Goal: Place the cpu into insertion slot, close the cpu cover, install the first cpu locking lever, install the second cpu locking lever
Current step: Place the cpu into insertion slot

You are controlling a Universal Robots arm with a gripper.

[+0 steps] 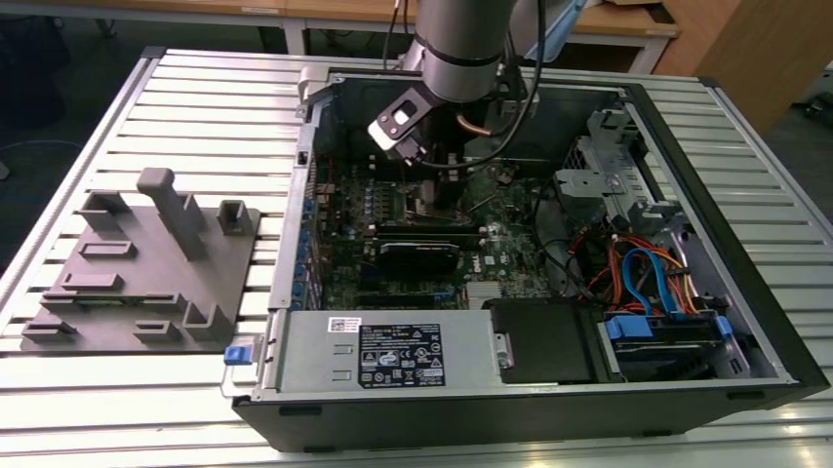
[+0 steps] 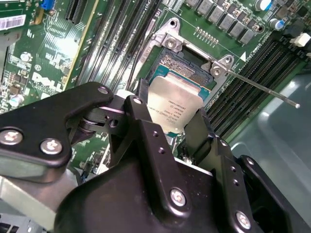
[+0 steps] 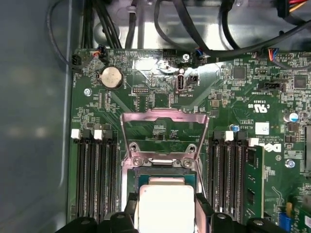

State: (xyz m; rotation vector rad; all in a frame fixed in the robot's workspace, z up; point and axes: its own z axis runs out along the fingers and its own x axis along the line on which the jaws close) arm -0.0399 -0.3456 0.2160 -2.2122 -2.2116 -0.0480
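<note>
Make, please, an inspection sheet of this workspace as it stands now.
Surface: slatted metal table carrying an open computer case.
Job's things: cpu held over the insertion slot, apparently not seated; cpu cover raised open; one locking lever swung free.
Clutter: grey fixture plate beside the case, on the exterior view's left.
Grippers: hand shut on the cpu.
Cables: orange and blue cables inside the case; black cables along the board's edge.
Surroundings: wooden desks behind the table.

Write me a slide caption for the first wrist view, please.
The gripper holds the cpu over the insertion slot, the cpu cover raised open.
</note>
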